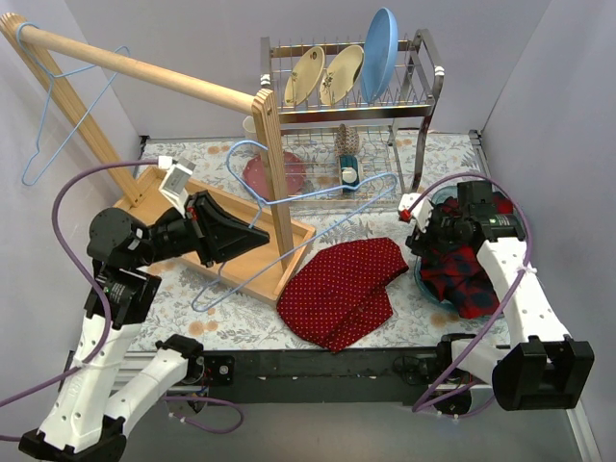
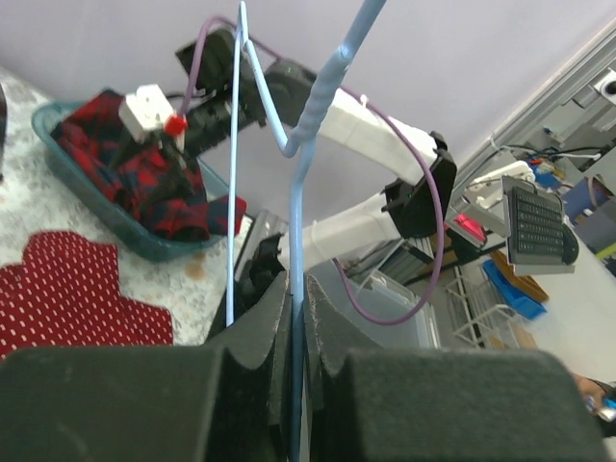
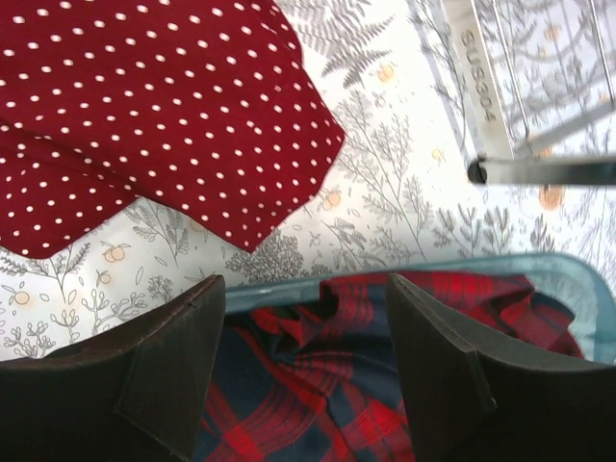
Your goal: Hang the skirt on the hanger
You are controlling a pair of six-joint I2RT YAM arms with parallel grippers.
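Top external view: the skirt (image 1: 346, 289) lies spread flat on the desk (image 1: 231, 325), near the front edge at the middle, untouched by either arm. Its right corner sits just beside the rim of a teal basket (image 1: 421, 279) without touching it, and a plaid shirt (image 1: 470, 281) is heaped in that basket. The right jaws hang over the basket and shirt, spread wide with nothing between them. Left of the skirt stands a wooden rack (image 1: 144, 72), its base close to the skirt's left edge. The left jaws, above that base, are clamped narrow on the wire of a light blue hanger (image 2: 318, 87), which hangs tilted over the desk. A second blue hanger (image 1: 43, 125) hangs on the rack's rail at far left. A dish rack (image 1: 416, 106) with plates stands at the far side.
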